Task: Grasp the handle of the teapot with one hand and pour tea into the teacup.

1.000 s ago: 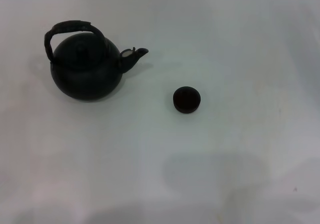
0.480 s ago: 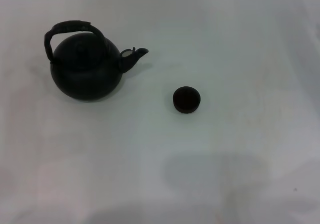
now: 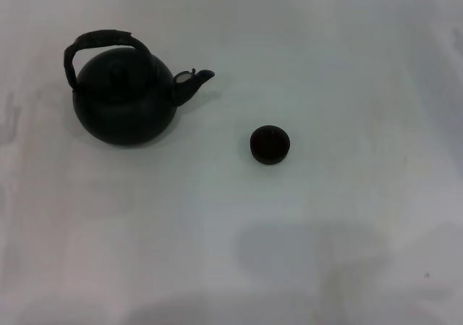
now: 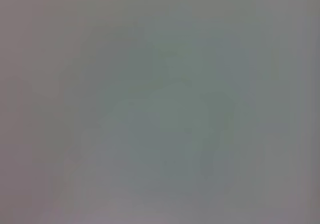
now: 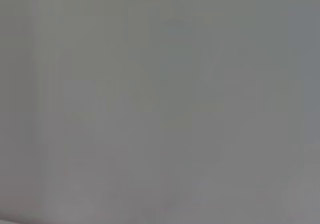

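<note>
The matte black teapot stands upright on the white table at the left of the head view, its short spout pointing right. Its rough arched handle rises over the lid. The tiny dark teacup sits to the right of the teapot and a little nearer to me, apart from it. Neither gripper shows in the head view. Both wrist views show only a plain grey blur, with no fingers and no objects.
The white table fills the head view. A soft shadow lies on it near the front, right of centre. Nothing else stands on the table.
</note>
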Tool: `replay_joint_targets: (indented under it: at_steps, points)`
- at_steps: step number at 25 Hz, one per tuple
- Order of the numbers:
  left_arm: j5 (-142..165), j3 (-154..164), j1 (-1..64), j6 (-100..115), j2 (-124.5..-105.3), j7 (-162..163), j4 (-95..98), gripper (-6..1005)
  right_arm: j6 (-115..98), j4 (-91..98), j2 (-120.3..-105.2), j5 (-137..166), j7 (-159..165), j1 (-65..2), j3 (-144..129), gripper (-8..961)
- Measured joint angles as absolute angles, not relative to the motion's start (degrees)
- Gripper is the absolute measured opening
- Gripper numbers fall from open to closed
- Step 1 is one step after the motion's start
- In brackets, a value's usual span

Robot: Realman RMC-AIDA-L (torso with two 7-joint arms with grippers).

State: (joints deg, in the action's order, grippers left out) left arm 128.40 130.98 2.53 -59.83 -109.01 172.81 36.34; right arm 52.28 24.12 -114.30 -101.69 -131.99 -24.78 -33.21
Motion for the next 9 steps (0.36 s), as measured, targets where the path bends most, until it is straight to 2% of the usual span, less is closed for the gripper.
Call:
replay_joint_targets:
  at_steps: [9]
  points:
    - [128.41, 131.81, 2.38, -59.64, -109.14, 172.79, 36.58, 695, 51.79, 23.78, -114.67, -100.68, -132.76, -24.94, -33.66, 860]
